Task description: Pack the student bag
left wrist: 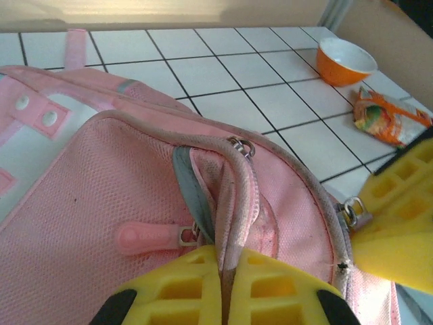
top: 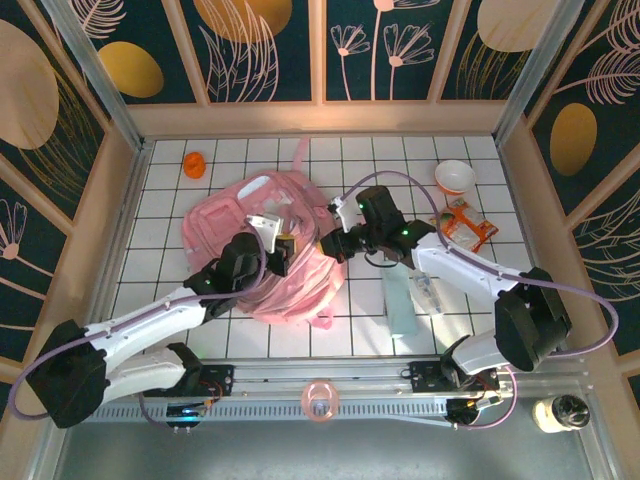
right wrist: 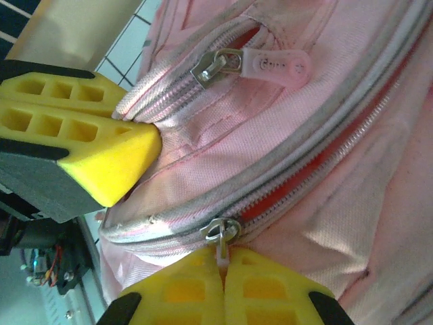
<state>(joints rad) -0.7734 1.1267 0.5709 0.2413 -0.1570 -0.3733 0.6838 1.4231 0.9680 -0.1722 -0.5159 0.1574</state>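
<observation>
The white tiled table (top: pixel 165 215) bears the student bag (top: pixel 215 215), bowl (top: pixel 455 177) and packet (top: pixel 466 228).

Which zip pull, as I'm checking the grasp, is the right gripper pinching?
The lower zip pull, beside the red gap, is pinched in the right gripper; the upper pink tab lies free.

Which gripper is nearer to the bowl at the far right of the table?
Right. The right gripper grips the bag on its side facing the bowl, which lies beyond it to the right. The left gripper pinches the bag just beside it, farther from the bowl.
</observation>
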